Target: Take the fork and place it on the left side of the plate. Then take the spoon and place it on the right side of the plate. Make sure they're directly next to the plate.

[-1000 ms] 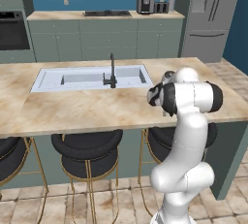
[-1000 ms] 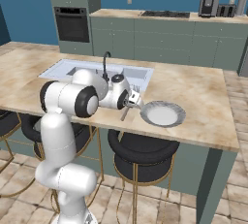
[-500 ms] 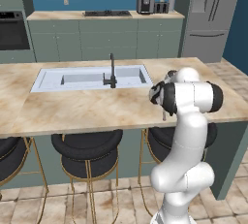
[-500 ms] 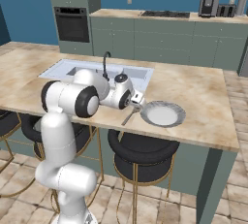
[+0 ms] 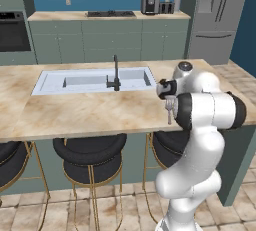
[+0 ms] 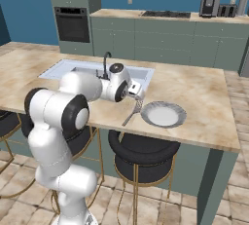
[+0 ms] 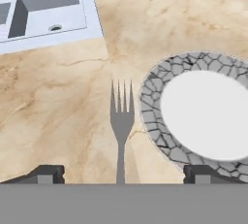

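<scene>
Now gripper (image 7: 123, 177) jaws are spread wide, just let go: fork (image 7: 121, 121) lies flat on counter (image 7: 58, 102), just beside plate (image 7: 155, 97) at its 9 o'clock. Fork step done; spoon next.

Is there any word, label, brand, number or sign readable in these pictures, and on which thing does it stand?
None. The fork, the plate, the sink and the counter carry no writing; the far appliances are too small to show any.
</scene>
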Robot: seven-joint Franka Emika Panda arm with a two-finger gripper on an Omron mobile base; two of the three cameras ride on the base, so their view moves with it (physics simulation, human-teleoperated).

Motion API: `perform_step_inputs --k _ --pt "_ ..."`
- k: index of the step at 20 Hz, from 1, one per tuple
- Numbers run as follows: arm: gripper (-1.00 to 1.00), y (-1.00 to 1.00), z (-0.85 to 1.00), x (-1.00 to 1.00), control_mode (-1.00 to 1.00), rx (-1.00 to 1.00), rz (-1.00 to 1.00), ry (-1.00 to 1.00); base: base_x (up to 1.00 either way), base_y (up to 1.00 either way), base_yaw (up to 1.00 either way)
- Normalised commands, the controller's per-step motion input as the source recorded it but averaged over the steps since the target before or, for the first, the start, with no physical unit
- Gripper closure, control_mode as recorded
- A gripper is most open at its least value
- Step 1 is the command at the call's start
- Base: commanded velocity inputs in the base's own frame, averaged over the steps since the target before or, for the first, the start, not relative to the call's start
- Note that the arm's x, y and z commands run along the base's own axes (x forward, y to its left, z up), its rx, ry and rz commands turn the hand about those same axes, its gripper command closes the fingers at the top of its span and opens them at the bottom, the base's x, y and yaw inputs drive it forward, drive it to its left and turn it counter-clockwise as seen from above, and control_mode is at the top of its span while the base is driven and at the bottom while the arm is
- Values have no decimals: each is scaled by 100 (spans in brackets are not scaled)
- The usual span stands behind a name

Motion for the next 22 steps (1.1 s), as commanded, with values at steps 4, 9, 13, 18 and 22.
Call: perform_step_inputs --k 4,9,13,18,22 --pt "-100 5 31 -100 -100 0 0 -4 0 0 0" --pt "-100 13 11 -100 -100 1 0 -1 0 0 0" --pt "-100 31 39 -100 -100 5 -1 0 0 0 0" --pt "-100 36 68 -100 -100 3 -2 6 0 0 0" --pt "-100 42 36 -100 -100 0 -6 7 0 0 0"
